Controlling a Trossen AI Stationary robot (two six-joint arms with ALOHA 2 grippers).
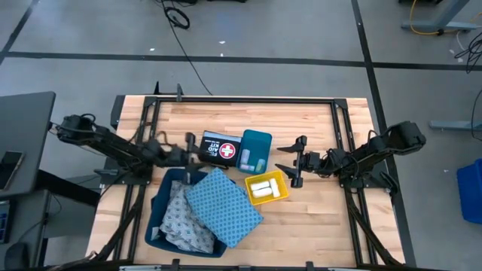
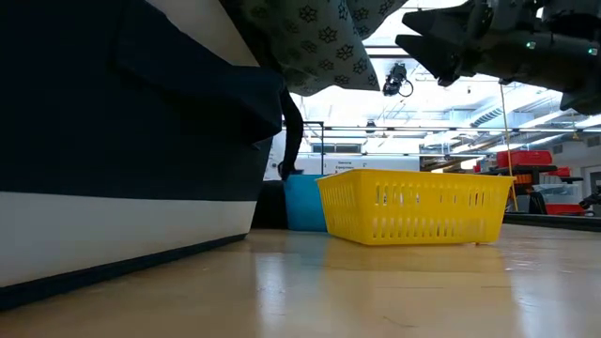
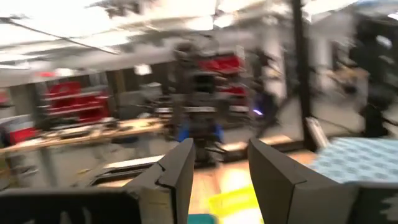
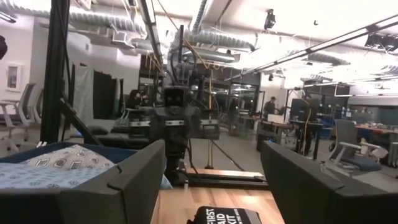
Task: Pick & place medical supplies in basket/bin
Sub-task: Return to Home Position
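A flat blue patterned cloth (image 1: 224,205) lies over the right rim of a dark blue bin (image 1: 160,226), on top of a grey-blue patterned cloth bundle (image 1: 181,220) that sits inside. Short white rolls (image 1: 263,189) lie in a small yellow basket (image 1: 266,187). My left gripper (image 1: 194,156) hovers above the bin's far edge, mostly closed and holding nothing (image 3: 221,149). My right gripper (image 1: 290,160) hovers just right of the yellow basket, open and holding nothing (image 4: 211,155). Both point slightly upward toward the table's middle.
A teal container (image 1: 254,150) and a black first aid kit (image 1: 222,148) stand side by side between the two grippers, just beyond the bin and basket. A black frame (image 1: 248,99) runs round the table's edges. Bare wood shows at the far side and the near right.
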